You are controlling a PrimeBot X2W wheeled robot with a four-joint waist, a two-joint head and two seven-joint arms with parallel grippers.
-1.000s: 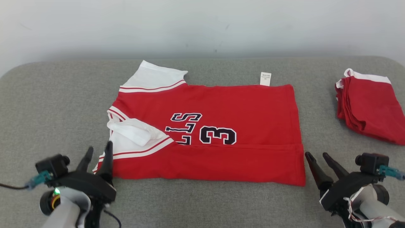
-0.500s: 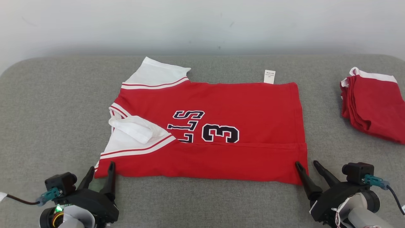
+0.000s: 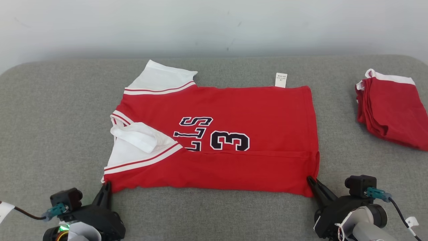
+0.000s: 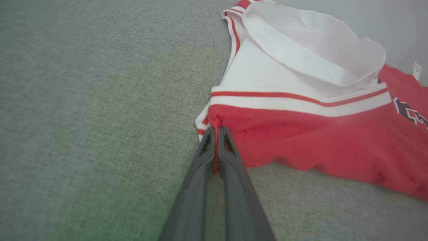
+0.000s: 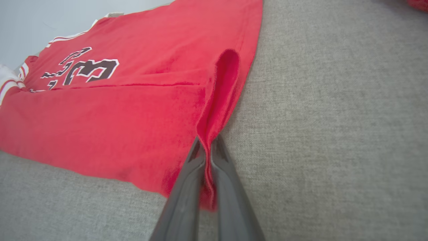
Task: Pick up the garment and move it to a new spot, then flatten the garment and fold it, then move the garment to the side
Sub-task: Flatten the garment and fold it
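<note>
The left end effector (image 4: 216,130) and right end effector (image 5: 208,142) are each clamped on a near corner of the garment (image 3: 254,107), which spreads away ahead of them, its long axis running between the two, with probably both layers pinched.

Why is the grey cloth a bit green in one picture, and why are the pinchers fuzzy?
Left wrist view: a green tint spreads over the grey fabric surface at the bottom, probably from the small green light by the left gripper in the head view. Both wrist views: the fingers sit close to the lens and blur; the red jersey beyond looks sharper.
</note>
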